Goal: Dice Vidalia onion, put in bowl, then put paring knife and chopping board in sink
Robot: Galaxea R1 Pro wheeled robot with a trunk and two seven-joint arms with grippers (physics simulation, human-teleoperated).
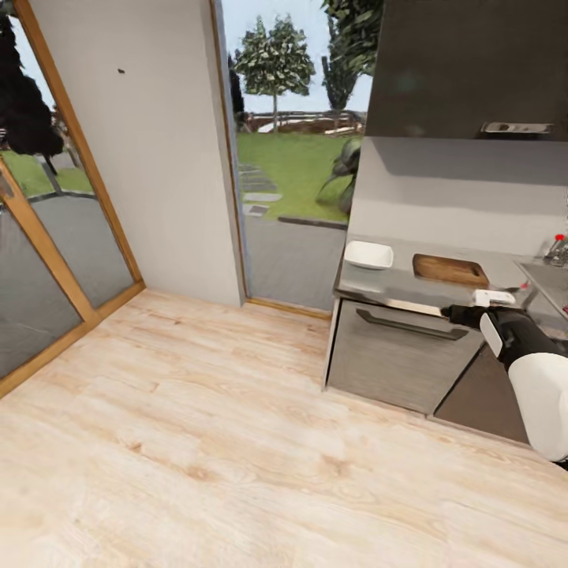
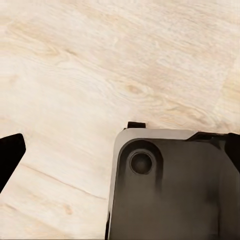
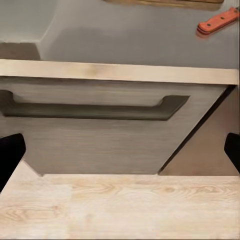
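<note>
Kitchen corner with pale wood plank floor [image 1: 197, 442], a white wall section between tall glazed openings onto a lawn, and the counter [image 1: 394, 280] at far right over grey cabinets.

The Vidalia onion cannot be located from these views; by the task it should lie in the sink, of which only a steel drainboard edge [image 1: 548, 284] and a red-knobbed tap [image 1: 558, 246] show at the far right margin. The chopping board [image 1: 450, 270] lies flat on the counter, handle slot toward the right. The white bowl [image 1: 368, 254] sits to its left near the counter's end, apart from the board. The paring knife [image 3: 217, 21], red handle visible, lies on the counter just right of the board.

The right gripper [image 1: 493, 298] is held at counter-edge height in front of the drawer handle [image 3: 95, 107]. In the right wrist view its dark fingers [image 3: 10, 152] sit at opposite margins, spread wide with nothing between. The left gripper's fingers [image 2: 10, 155] are likewise apart and empty, pointing at the floor above the robot's dark base [image 2: 170, 185].

Assessment: approach stage, no item yet handled. Risks: the right arm is already close to the counter edge, so advancing the base without raising it could drive the gripper into the drawer front. The sink sits at the margin of the head view, so reaching before turning toward it would mean reaching for an unseen onion.
</note>
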